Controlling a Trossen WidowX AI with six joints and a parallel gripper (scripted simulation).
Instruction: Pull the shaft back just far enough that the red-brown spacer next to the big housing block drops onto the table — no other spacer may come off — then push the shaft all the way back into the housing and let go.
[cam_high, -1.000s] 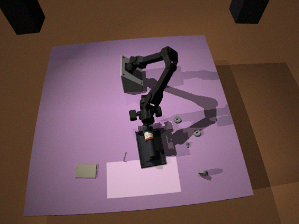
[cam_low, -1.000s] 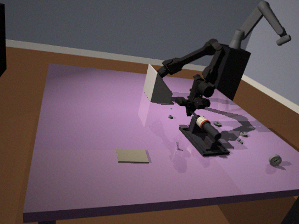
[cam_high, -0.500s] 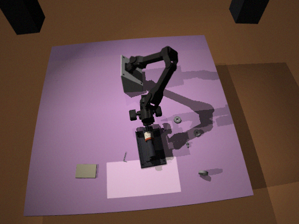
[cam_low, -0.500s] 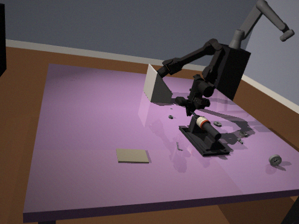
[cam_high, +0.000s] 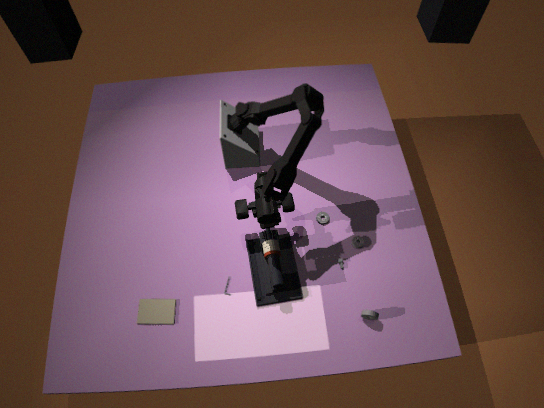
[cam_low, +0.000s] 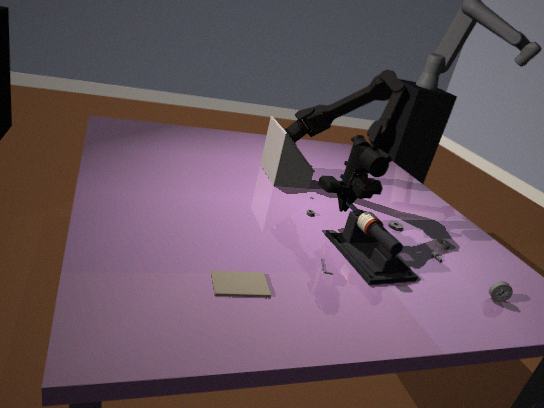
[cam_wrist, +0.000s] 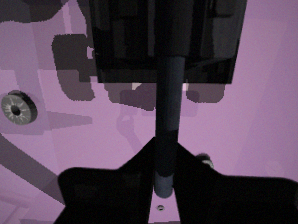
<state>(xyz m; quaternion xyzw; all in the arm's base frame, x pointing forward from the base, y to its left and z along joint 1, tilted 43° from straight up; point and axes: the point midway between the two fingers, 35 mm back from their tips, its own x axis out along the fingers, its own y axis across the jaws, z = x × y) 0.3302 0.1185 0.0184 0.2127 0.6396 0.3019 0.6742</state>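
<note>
The dark shaft (cam_wrist: 169, 100) (cam_low: 353, 207) runs lengthwise from the stand. My gripper (cam_wrist: 162, 141) (cam_low: 345, 204) (cam_high: 268, 229) is shut on its free end, just outside the stand's near support. The red-brown spacer (cam_high: 271, 253) (cam_low: 370, 228) is still up on the shaft line, between the cream spacers (cam_high: 270, 245) (cam_low: 365, 220) and the dark cylindrical housing (cam_high: 275, 274) (cam_low: 387, 240). No gap shows between them. The black stand (cam_low: 350, 255) (cam_high: 254, 280) carries them. In the wrist view the spacers do not show; the stand's dark end fills the top.
A grey ring (cam_high: 323, 218) (cam_low: 396, 226), another ring (cam_high: 359, 242) (cam_low: 442, 244), a small fitting (cam_high: 341, 263) (cam_low: 437, 257) and a wheel (cam_high: 370, 315) (cam_low: 500, 291) lie right of the stand. A bent key (cam_high: 227, 286) (cam_low: 324, 266) and beige plate (cam_high: 156, 311) (cam_low: 241, 284) lie left.
</note>
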